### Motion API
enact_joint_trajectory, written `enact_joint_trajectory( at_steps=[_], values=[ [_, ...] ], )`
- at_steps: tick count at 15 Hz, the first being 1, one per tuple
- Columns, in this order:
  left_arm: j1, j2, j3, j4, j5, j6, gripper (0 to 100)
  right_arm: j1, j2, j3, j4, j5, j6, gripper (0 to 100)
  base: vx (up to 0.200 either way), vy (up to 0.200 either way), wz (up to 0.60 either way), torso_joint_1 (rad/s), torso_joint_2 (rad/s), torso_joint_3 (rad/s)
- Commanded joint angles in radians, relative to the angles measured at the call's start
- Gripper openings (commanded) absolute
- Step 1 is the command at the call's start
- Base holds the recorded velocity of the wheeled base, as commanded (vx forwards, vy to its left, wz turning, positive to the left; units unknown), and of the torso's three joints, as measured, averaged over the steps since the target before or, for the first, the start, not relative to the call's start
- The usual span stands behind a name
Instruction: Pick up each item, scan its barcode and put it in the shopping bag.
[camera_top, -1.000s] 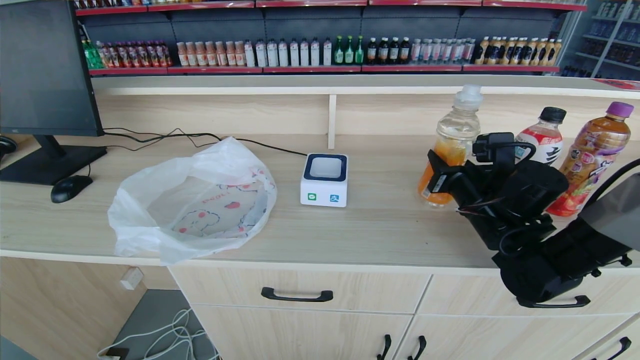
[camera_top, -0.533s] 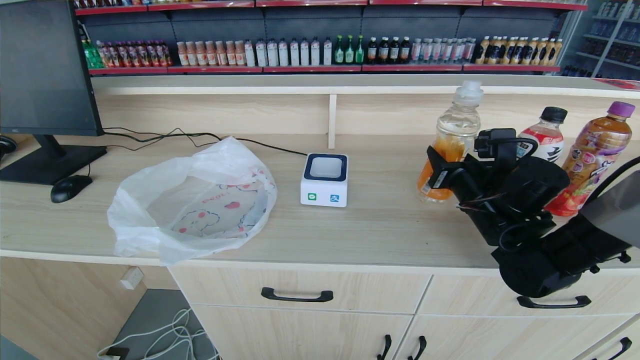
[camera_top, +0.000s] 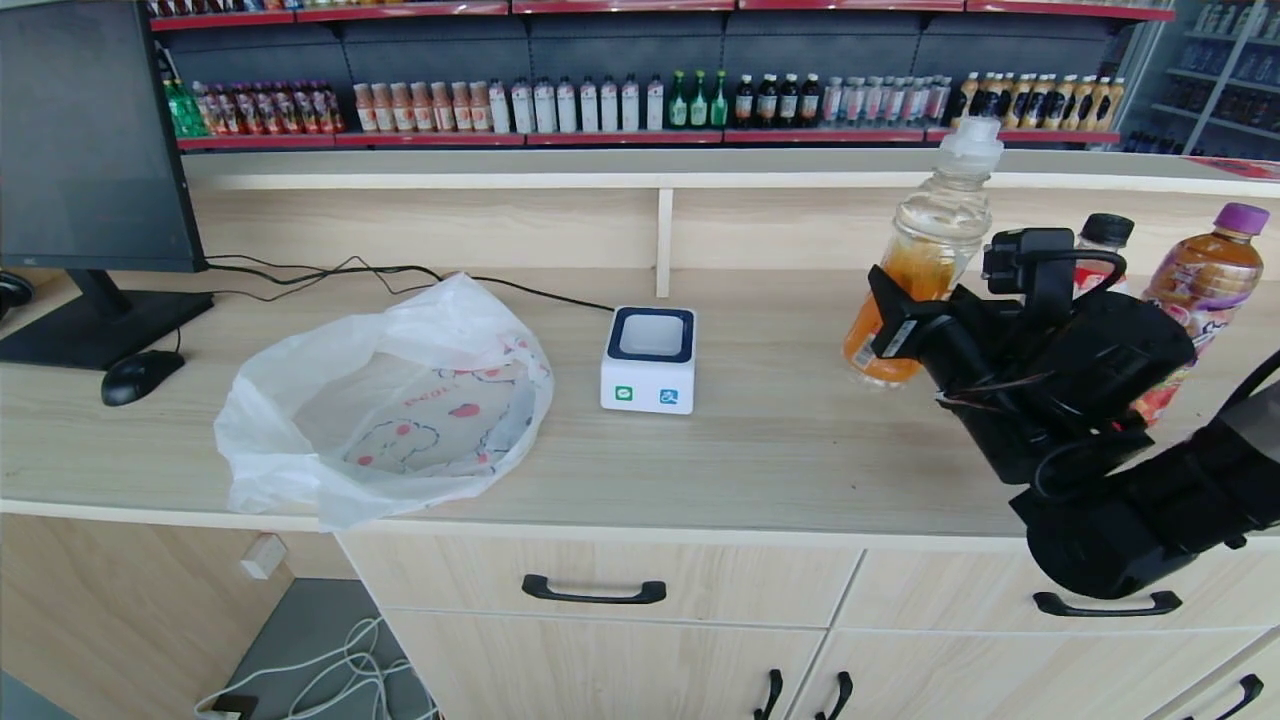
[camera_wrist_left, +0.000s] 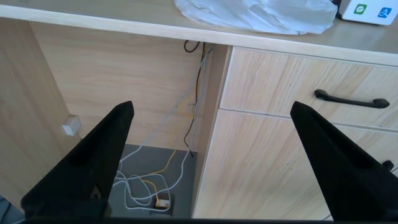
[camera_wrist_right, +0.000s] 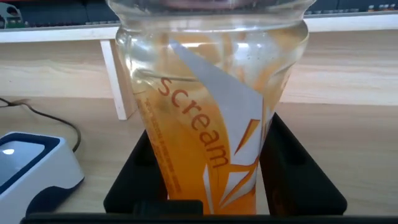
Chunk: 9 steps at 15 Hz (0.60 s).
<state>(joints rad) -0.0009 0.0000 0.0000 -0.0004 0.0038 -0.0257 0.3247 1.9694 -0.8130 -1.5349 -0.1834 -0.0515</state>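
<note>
Shopping bag (camera_top: 385, 400) lies open, left on the counter (camera_top: 780, 460), no item seen inside. Left gripper (camera_wrist_left: 211, 112) hangs spread wide, empty, below the counter edge. Scanner (camera_top: 650, 360) mid-counter, nothing over it. Right gripper (camera_top: 900, 330) clamps the orange drink bottle (camera_top: 930, 245), tilted, apparently clear of the counter, well right of the scanner. Black-capped bottle (camera_top: 1107, 232) and purple-capped bottle (camera_top: 1200, 285) stand behind. Judged: first item picked; scans, bagging all remain.

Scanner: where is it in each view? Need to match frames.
Head view: scanner on the counter, between the shopping bag and the bottle in the right end effector.
Left wrist view: scanner on the counter, beside the shopping bag.
Right wrist view: scanner on the counter, beside the bottle.
Shared landmark: the wooden counter.
</note>
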Motion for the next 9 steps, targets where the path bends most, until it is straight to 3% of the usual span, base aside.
enact_joint_trajectory(
  at_steps=[1, 7, 9],
  values=[
    [-0.001, 0.002, 0.0, 0.0, 0.001, 0.0, 100, 0.034, -0.058, 0.032, -0.001, -0.001, -0.001, 0, 0.0, 0.0, 0.0, 0.0, 0.0, 0.0],
    [-0.001, 0.002, 0.0, -0.001, 0.001, 0.0, 100, 0.231, -0.225, 0.187, -0.007, -0.005, 0.002, 0, 0.0, 0.0, 0.0, 0.0, 0.0, 0.0],
    [-0.001, 0.0, 0.0, -0.001, 0.001, 0.0, 100, 0.251, -0.276, 0.238, -0.007, -0.002, 0.018, 0, 0.0, 0.0, 0.0, 0.0, 0.0, 0.0]
  ],
)
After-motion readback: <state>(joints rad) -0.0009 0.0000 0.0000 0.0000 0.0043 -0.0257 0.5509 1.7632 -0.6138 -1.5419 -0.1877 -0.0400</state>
